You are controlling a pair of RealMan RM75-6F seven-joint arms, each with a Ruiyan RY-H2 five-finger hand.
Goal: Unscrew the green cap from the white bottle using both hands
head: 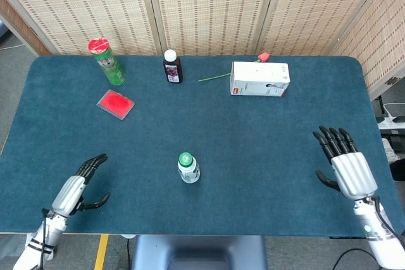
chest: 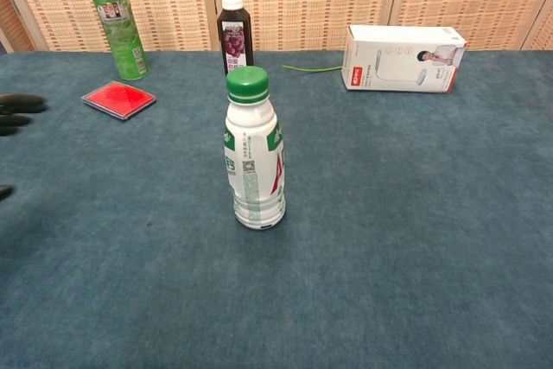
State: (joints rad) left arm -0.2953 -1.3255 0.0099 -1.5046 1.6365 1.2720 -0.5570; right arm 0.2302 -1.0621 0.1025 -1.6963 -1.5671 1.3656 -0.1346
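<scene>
The white bottle (head: pixel 188 170) (chest: pixel 254 170) stands upright near the table's front middle, its green cap (head: pixel 185 159) (chest: pixel 247 84) screwed on. My left hand (head: pixel 81 184) hovers open to the bottle's left, turned sideways with fingers apart; only its fingertips (chest: pixel 19 103) show at the chest view's left edge. My right hand (head: pixel 342 164) is open far to the right near the table's edge, fingers spread, outside the chest view. Neither hand touches the bottle.
At the back stand a green tube can (head: pixel 107 61) (chest: pixel 118 23), a dark juice bottle (head: pixel 171 66) (chest: pixel 233 34) and a white box (head: pixel 259 79) (chest: pixel 402 58) with a rose (head: pixel 262 57) behind it. A red flat case (head: pixel 115 104) (chest: pixel 120 98) lies back left.
</scene>
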